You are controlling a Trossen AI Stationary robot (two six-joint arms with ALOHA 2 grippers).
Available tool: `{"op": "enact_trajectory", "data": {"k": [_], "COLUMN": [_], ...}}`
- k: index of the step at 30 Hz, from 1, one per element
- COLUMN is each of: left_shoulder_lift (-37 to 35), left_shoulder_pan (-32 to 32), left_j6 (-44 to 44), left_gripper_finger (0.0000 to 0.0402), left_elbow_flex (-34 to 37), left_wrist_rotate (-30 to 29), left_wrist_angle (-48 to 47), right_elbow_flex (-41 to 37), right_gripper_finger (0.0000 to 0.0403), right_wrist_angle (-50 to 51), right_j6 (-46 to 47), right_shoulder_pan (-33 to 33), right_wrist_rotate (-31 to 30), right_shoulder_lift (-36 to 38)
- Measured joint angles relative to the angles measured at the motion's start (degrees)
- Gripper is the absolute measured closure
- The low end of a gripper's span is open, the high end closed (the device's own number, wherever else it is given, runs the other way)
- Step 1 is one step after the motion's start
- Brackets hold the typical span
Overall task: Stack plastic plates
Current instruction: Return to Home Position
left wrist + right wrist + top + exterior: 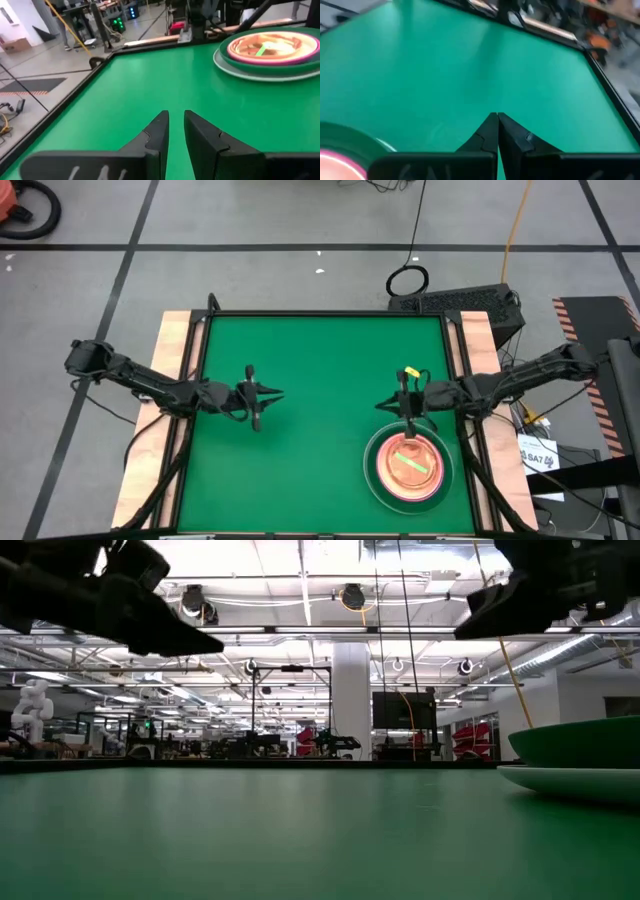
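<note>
The high camera looks straight down on the whole green counter. The low camera sits at counter height just beside the plate stack, facing the room. Each wrist camera looks out close over the left end effector or right end effector; all four views share that stack.

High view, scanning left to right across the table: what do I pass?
Left wooden rail → left gripper → plate stack → right wooden rail. The right gripper lines up with the stack, so it has no clear place in the order.
</note>
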State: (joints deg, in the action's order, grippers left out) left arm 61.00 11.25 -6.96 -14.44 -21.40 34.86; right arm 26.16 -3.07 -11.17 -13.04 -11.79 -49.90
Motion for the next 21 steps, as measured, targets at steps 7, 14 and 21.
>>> {"op": "enact_trajectory", "data": {"k": [7, 14, 21], "left_shoulder_lift": [-4.1, -8.7, -13.3], "left_shoulder_pan": [-4.3, -9.1, -9.5], "left_j6": [-1.9, -0.4, -1.1], "left_gripper_finger": [0.0346, 0.0395, 0.0396], "left_elbow_flex": [5.2, 9.5, 12.3], "left_wrist_rotate": [3.1, 8.8, 9.2], "left_wrist_angle": [2.9, 2.7, 2.6], "right_elbow_flex": [-16.0, -24.0, -24.8], "right_gripper_finger": [0.0403, 0.0403, 0.0403], "right_wrist_angle": [-21.5, -25.3, -20.8], "right_j6": [-3.9, -1.4, -0.4], "right_shoulder_pan": [5.3, 8.2, 8.9], "right_wrist_rotate": [6.0, 6.0, 6.0], "right_shoulder_lift": [6.7, 12.2, 16.1]}}
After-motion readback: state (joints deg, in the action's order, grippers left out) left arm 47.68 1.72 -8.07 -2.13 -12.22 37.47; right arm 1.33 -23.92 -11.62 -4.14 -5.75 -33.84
